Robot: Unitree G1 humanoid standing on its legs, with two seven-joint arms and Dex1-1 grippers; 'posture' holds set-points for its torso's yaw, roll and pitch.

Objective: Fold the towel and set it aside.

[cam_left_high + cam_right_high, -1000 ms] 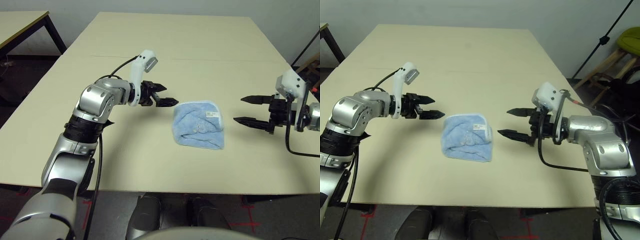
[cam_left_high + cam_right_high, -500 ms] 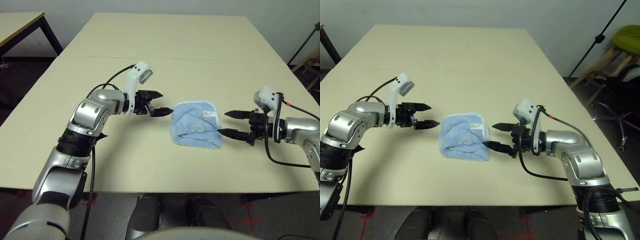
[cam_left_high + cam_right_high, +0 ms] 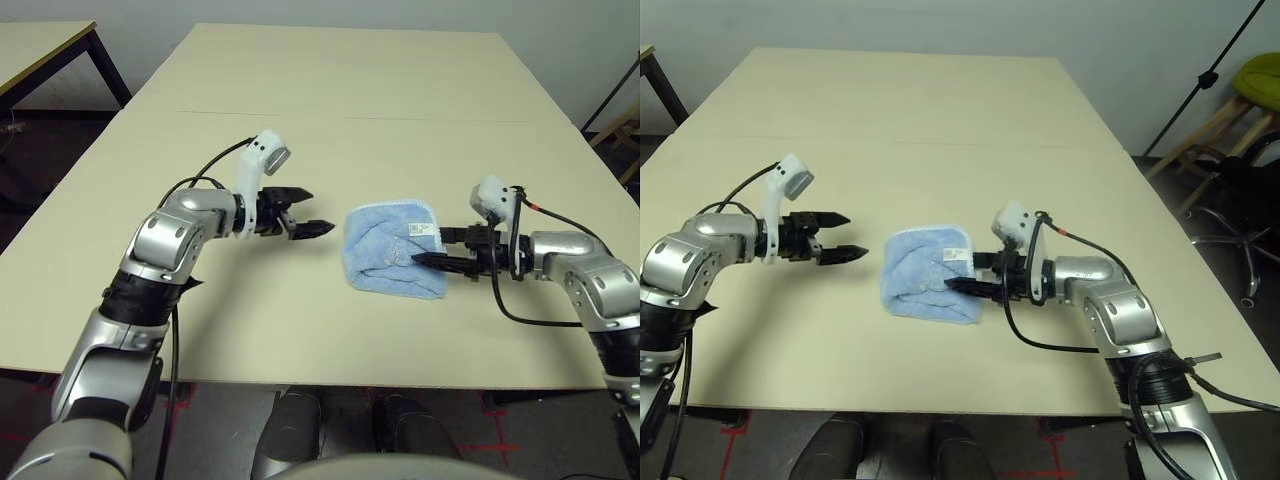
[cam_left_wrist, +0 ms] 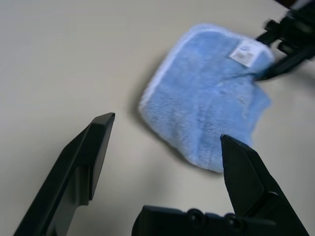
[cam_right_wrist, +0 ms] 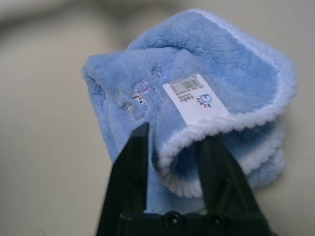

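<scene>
Right now the right tool (image 5: 170,172) is closing on the towel (image 3: 392,250), its two black fingers (image 5: 130,167) on either side of the raised, white-stitched edge nearest to it, with a white printed label (image 5: 195,97) just beyond the fingertips. That light-blue towel lies folded in a bunched wad on the pale tabletop (image 3: 350,90), between the two tools, touching the right one and apart from the left. On the far side of the towel from the right tool, the left tool (image 3: 300,213) hovers with its fingers (image 4: 86,162) spread wide and nothing between them, its tips near the towel's edge but with bare tabletop showing in the gap. A black cable (image 3: 215,165) loops from the left wrist back along its silver arm, and another cable (image 3: 1040,335) with a red band curves over the right wrist. Well behind the right tool, beyond the tabletop's edge, stand a black tripod leg (image 3: 1225,50) and a stool with a yellow-green seat (image 3: 1255,80). Off past the left arm, a second table's corner (image 3: 45,50) shows.
</scene>
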